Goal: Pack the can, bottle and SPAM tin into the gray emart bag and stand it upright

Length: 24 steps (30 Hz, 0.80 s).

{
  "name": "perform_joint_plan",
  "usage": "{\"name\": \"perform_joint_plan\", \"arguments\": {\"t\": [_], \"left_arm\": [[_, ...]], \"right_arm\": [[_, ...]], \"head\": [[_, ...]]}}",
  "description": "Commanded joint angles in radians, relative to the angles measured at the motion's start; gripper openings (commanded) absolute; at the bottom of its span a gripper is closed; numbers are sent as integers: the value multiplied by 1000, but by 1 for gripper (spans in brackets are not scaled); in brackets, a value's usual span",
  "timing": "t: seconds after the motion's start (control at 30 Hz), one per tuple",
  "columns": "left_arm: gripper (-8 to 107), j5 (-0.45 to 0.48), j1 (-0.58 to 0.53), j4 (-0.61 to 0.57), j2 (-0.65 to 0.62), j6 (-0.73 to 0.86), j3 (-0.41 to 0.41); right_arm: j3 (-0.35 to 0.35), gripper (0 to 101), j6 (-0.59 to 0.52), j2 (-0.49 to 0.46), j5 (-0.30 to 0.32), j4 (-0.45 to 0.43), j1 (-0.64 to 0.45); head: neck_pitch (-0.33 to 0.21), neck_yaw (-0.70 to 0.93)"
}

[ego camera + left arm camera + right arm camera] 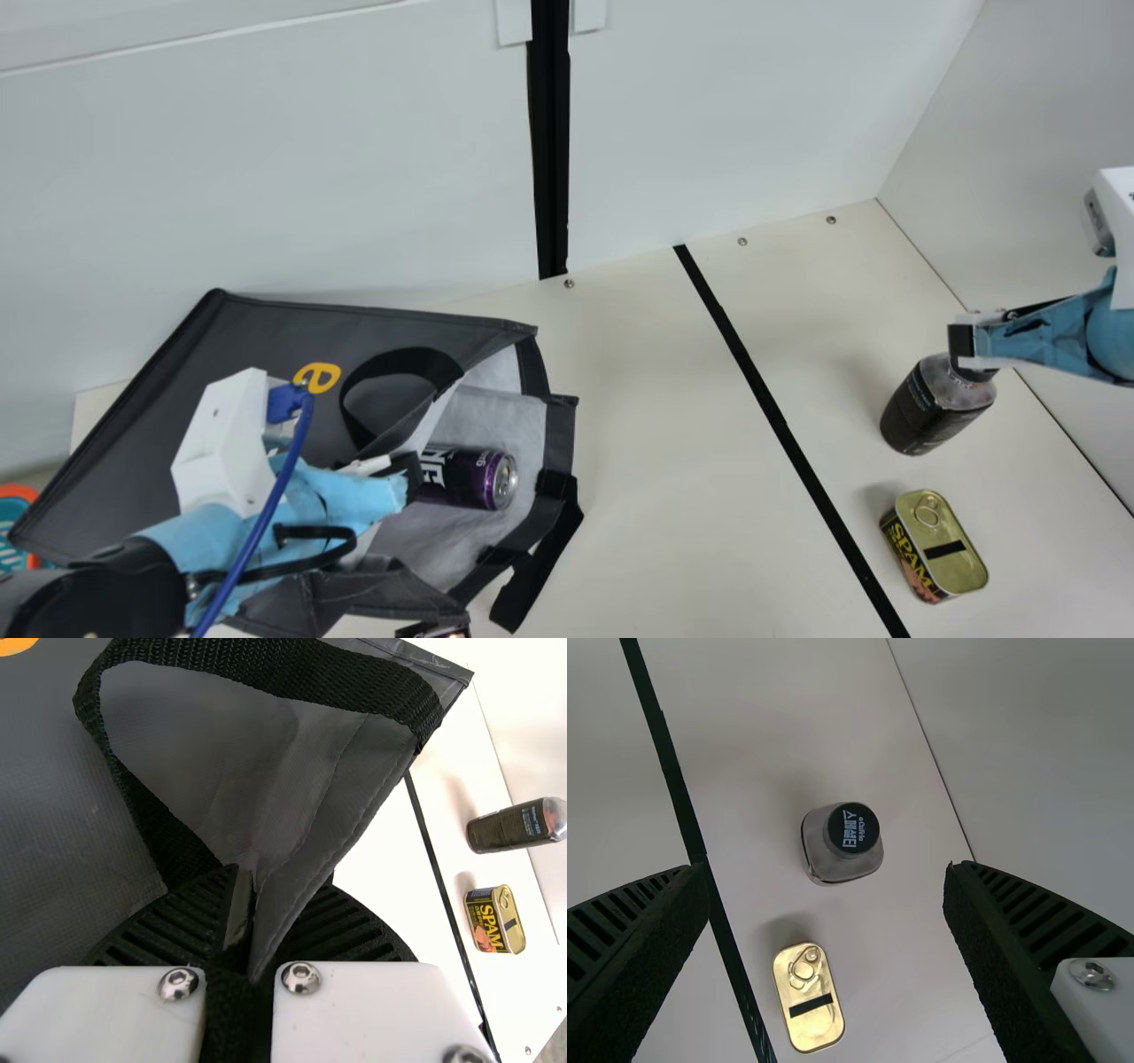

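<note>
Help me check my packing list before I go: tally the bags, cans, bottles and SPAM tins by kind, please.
Gray bag: 1
Can: 1
Bottle: 1
SPAM tin: 1
Total: 4
Not counted: a cut-off item at the main view's bottom edge, which I cannot identify.

The gray bag point(266, 341) lay open, a purple can point(474, 480) inside; the dark bottle point(926, 415) and SPAM tin point(957, 567) stood upright beyond.
</note>
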Motion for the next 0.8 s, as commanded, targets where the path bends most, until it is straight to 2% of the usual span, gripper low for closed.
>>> {"name": "perform_joint_plan", "arguments": {"t": [0.0, 0.77], "left_arm": [[-8, 0, 0, 0, 0, 0, 0], [-8, 0, 0, 0, 0, 0, 0]], "right_arm": [[-4, 95, -9, 18, 2, 13, -10], [-68, 95, -141, 242, 2, 72, -95]], "head": [[-23, -1], [-23, -1]]}}
